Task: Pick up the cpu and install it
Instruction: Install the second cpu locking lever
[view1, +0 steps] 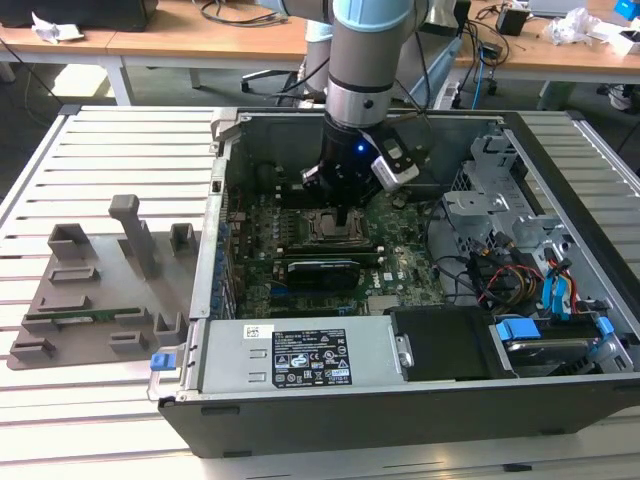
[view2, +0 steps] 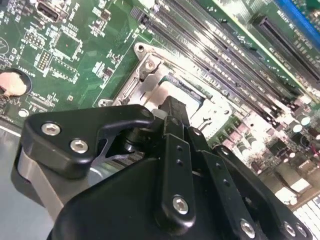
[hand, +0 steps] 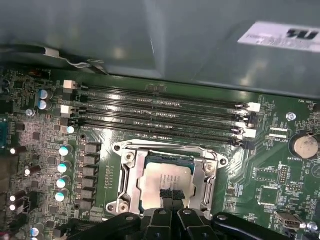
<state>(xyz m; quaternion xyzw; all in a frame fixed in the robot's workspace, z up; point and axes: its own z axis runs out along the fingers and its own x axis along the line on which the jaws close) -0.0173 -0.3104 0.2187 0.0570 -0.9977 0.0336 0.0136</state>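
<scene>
The gripper (view1: 343, 215) is lowered inside the open case (view1: 560, 150) onto the motherboard's (view1: 400, 262) socket (hand: 170, 177) — its fingertips (hand: 170, 194) are drawn narrow and pressed to the middle of the cpu (hand: 165, 175). The cpu is seated flat within the socket frame, just beside the memory slots (hand: 160, 112). In the exterior view, a grey tray (view1: 95, 290) is seen on the slatted table (view1: 60, 400), left of the case.

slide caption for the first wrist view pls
Claw tips meet on the cpu lying inside the socket frame, below four empty memory slots.
</scene>
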